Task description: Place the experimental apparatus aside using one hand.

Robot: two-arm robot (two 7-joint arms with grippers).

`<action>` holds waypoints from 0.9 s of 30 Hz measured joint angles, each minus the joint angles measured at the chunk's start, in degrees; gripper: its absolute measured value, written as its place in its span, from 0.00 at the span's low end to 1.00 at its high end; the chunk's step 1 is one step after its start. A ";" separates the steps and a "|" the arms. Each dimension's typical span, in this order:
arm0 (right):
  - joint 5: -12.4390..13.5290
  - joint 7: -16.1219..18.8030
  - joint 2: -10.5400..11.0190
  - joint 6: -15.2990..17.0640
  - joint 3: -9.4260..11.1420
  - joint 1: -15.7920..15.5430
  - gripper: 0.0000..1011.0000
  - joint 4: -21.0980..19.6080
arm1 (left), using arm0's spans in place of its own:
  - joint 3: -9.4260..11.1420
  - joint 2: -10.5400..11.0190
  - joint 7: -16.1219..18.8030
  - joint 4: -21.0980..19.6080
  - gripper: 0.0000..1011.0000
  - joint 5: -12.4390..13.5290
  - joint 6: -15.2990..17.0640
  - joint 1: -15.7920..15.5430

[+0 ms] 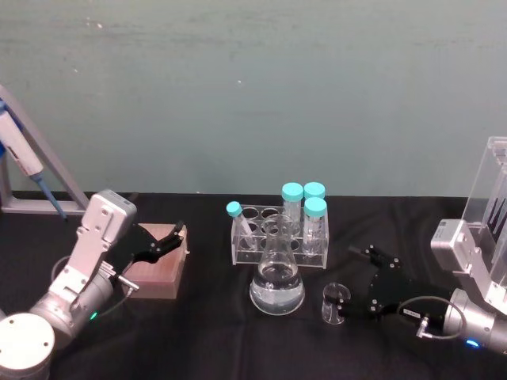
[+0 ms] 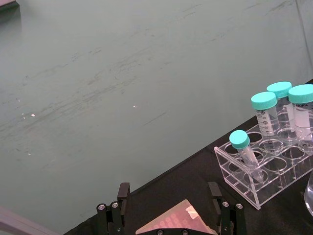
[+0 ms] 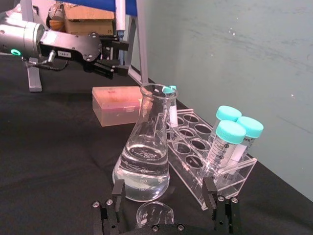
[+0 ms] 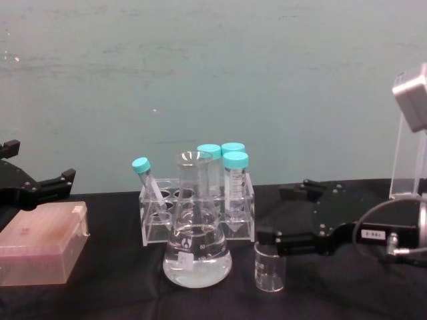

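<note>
R gripper [image 1: 352, 279] low over table [image 1: 206, 340], jaws spread, tips at small beaker [image 1: 333, 304]; flask [image 1: 277, 279] just beside. Next, prob. — centre beaker btwn jaws, close gently, lift straight w/o nudging flask. L gripper [image 1: 176, 237] idle over pink box [image 1: 158, 277], jaws open.

The conical flask [image 1: 277, 279] is hemmed in behind by the clear tube rack [image 1: 279, 235] just beside it and on its right by the small beaker [image 1: 333, 305], with a narrow gap between the two glasses. Bare black tabletop [image 1: 214, 340] lies in front of both and in a lane between the rack and the pink tip box [image 1: 158, 269], above which the left gripper [image 1: 173, 237] hangs, fingers spread. The right gripper [image 1: 348, 281], fingers wide apart, occupies the beaker's right side, and a tall acrylic stand [image 1: 493, 198] closes the far right edge.
</note>
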 joint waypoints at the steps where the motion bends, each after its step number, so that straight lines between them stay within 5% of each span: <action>1: -0.12 0.15 -0.14 -0.09 -0.21 0.26 0.99 0.52 | 0.00 0.00 0.00 0.00 0.99 0.00 0.00 0.00; 27: -0.60 3.02 -2.57 -0.20 -2.26 4.16 0.99 8.11 | 0.00 0.00 0.00 0.00 0.99 0.00 0.00 0.00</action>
